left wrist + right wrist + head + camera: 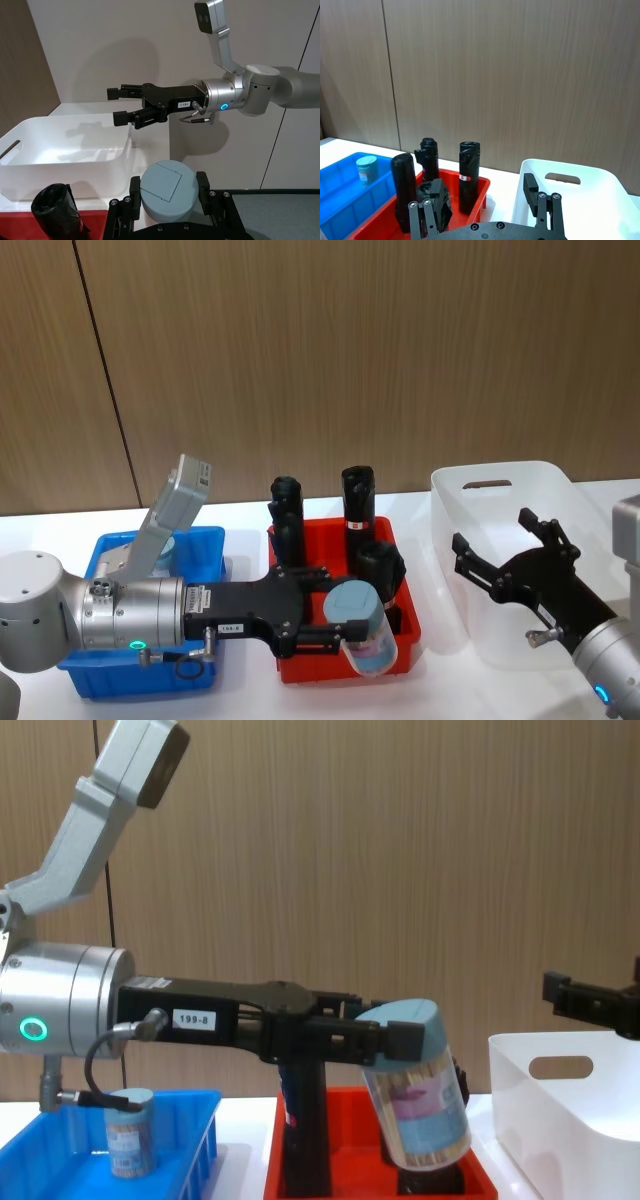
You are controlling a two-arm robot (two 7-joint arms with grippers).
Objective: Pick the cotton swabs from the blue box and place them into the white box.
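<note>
My left gripper [332, 610] reaches over the red tray and is shut on a cotton swab jar [362, 635], a clear jar with a pale blue lid [167, 187]. The held jar [415, 1095] hangs tilted above the tray, clear of the rolls. Another cotton swab jar [128, 1125] stands in the blue box [203, 543] at the left. The white box [500, 472] sits at the right. Above its near left part my right gripper [497, 537] hovers open, with nothing between its fingers.
The red tray [400, 665] lies between the two boxes and holds several tall black rolls [357, 502] with red-white labels. One black roll [55, 207] stands close under the held jar. A wooden wall runs behind the table.
</note>
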